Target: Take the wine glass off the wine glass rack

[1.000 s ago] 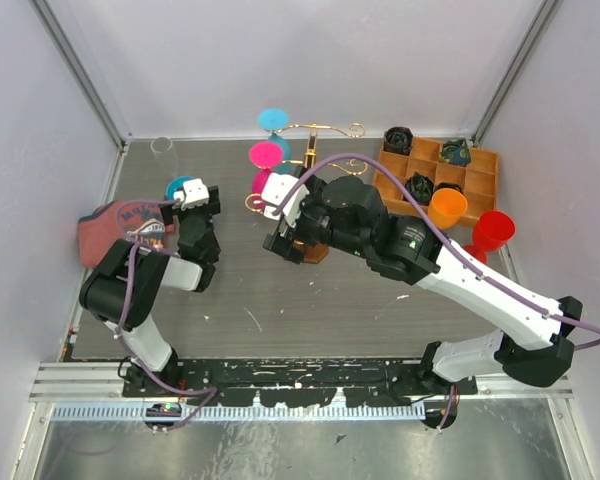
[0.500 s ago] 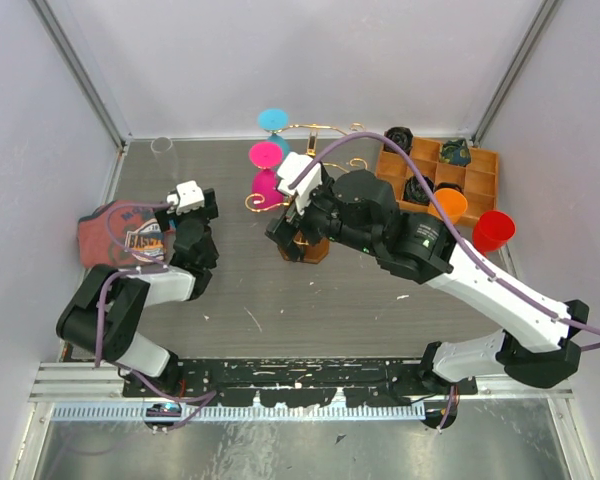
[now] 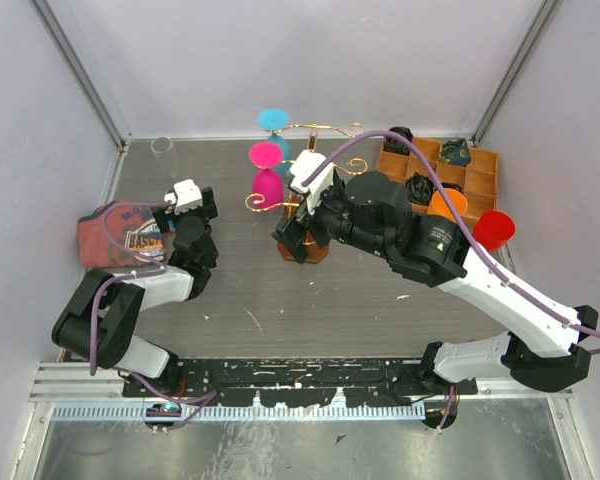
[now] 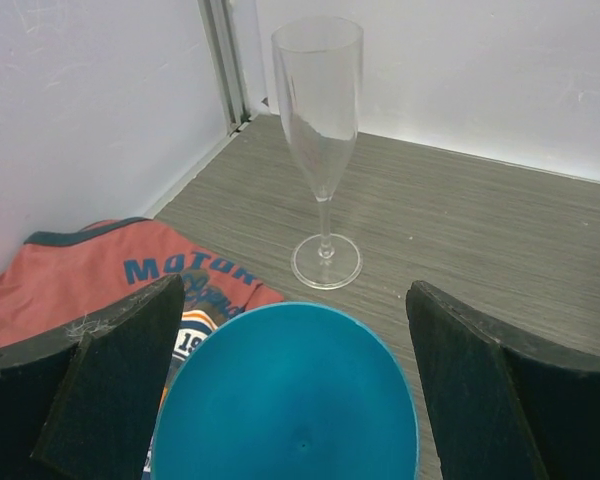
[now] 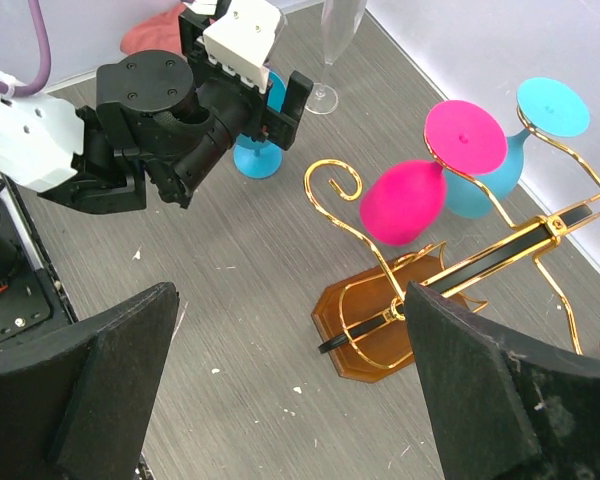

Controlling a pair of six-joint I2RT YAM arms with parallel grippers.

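1. The left pincer (image 4: 295,300) is spread wide, one finger on either side of an upright teal wine glass (image 4: 290,410). The glass rests on its own foot on the counter (image 4: 480,230); whether the fingers touch its bowl cannot be told.
2. The right pincer (image 5: 295,385) is also wide and holds nothing, hovering above the counter just beside the wine glass rack (image 5: 380,335).
3. The rack stands mid-counter. A pink wine glass (image 5: 405,200) hangs tilted on its gold arms, with a second teal glass (image 5: 500,170) close behind it.
4. A clear champagne flute (image 4: 320,130) stands upright beyond the left pincer, near a printed orange-red T-shirt (image 4: 70,290).
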